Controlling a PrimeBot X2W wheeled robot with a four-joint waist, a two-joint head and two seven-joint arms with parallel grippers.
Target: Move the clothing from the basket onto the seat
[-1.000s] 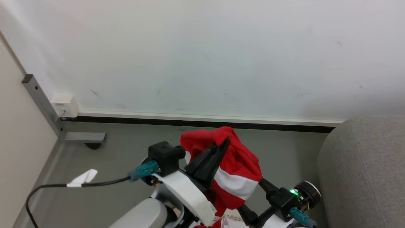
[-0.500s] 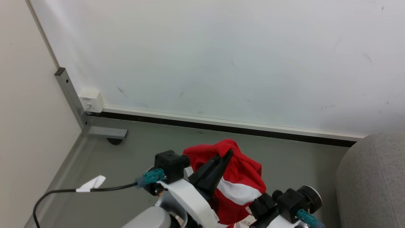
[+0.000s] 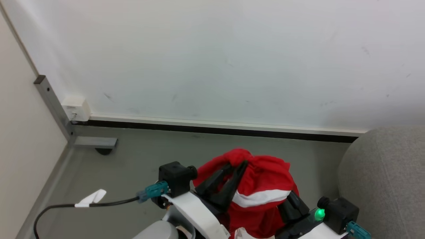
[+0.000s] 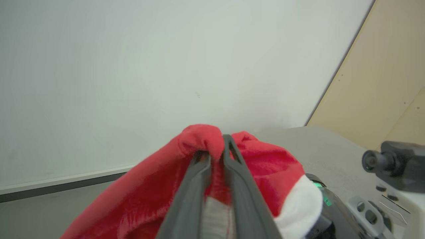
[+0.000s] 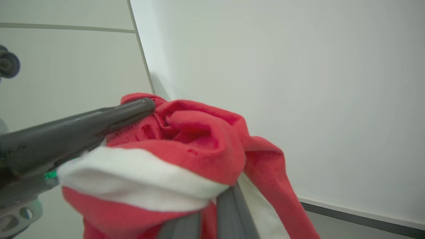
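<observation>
Figure: carry stage, judged from the lie of things, above a grey floor (image 3: pixel 132 166) and before a white wall (image 3: pixel 212 59). Bright red fabric garment (image 3: pixel 262 186) with a white trim band, bunched into a bundle and held up between both hands, clear of the floor. Left hand (image 3: pixel 237 165): two long dark fingers drawn nearly together, pinching the topmost fold. Right hand (image 5: pixel 215 215): narrowed to a slit low on the bundle's right side, red cloth in the gap, tips buried under the white band; judged a true grip, not mere contact. Large light grey woven-fabric sofa (image 3: pixel 382 186) with a rounded corner at the right edge of the head view, apart from the bundle, hence to the right of both hands and nearer the right one. Long axis of the bundle roughly upright, from pinched peak to hanging folds. Coming move judged a swing to the right, high enough to pass the sofa's corner. In the left wrist view, the pinch itself, cloth squeezed between the fingers. In the right wrist view, a loose length of the same cloth hanging on the far side, liable to trail or snag. In the head view, the open gap between bundle and sofa.
</observation>
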